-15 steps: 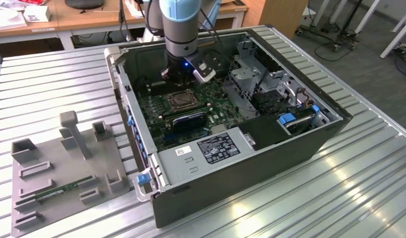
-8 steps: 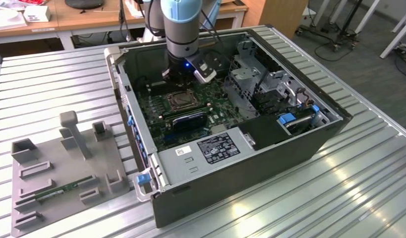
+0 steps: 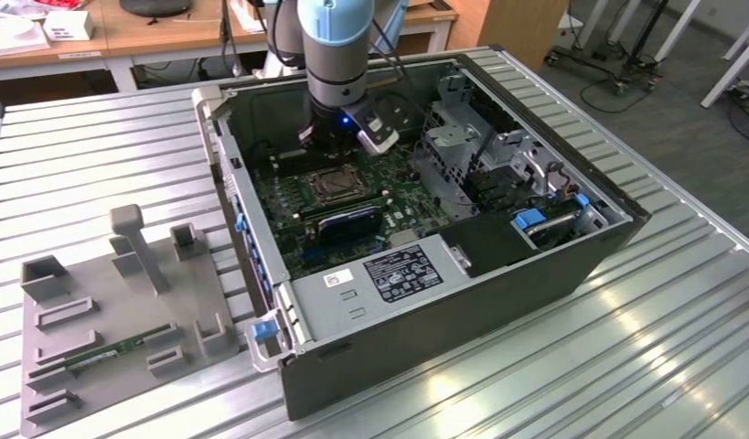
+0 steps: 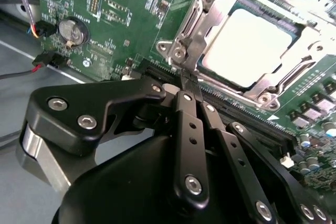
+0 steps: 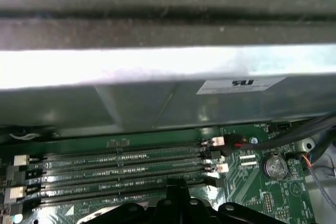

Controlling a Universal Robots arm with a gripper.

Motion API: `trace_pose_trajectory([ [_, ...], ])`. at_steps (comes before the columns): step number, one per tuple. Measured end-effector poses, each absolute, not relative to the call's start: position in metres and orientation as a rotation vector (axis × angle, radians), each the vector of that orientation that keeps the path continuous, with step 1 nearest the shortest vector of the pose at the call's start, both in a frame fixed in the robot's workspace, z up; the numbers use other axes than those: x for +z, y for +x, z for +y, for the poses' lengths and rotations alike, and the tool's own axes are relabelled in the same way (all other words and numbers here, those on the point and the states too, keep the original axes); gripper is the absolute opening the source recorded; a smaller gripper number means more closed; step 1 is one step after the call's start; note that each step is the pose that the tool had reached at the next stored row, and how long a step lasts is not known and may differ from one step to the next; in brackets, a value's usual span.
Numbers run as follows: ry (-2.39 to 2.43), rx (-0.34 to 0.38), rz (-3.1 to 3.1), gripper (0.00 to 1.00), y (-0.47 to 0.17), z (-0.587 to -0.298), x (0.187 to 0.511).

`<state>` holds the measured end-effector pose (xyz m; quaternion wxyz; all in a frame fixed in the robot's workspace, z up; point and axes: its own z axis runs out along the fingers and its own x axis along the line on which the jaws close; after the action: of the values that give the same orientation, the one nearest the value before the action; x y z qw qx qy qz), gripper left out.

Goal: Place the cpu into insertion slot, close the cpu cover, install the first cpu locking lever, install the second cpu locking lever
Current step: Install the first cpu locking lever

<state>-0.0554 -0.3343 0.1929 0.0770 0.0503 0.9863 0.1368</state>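
We see the gripper (image 4: 187,85), fingers pressed together and holding nothing, poised at the socket's edge where the cpu (image 4: 247,48) already sits under the cpu cover (image 4: 210,3), likely to work a lever.

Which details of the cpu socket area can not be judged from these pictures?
- Gripper, second wrist view: fingertips close together at the cpu cover edge; whether they pinch a lever is unclear.
- Cpu, second wrist view: top washed out by glare.
- Socket, exterior view: too small to judge levers.
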Motion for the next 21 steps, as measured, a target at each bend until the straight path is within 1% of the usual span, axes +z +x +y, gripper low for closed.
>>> trace_pose_trajectory([
  [3, 0.152, 0.428, 2.953, 0.11, -0.0555, -0.3344, 0.1930],
  [10, 0.152, 0.428, 2.953, 0.11, -0.0553, -0.3346, 0.1945],
  [21, 0.149, 0.394, 2.957, 0.11, -0.0552, -0.3372, 0.1962],
])
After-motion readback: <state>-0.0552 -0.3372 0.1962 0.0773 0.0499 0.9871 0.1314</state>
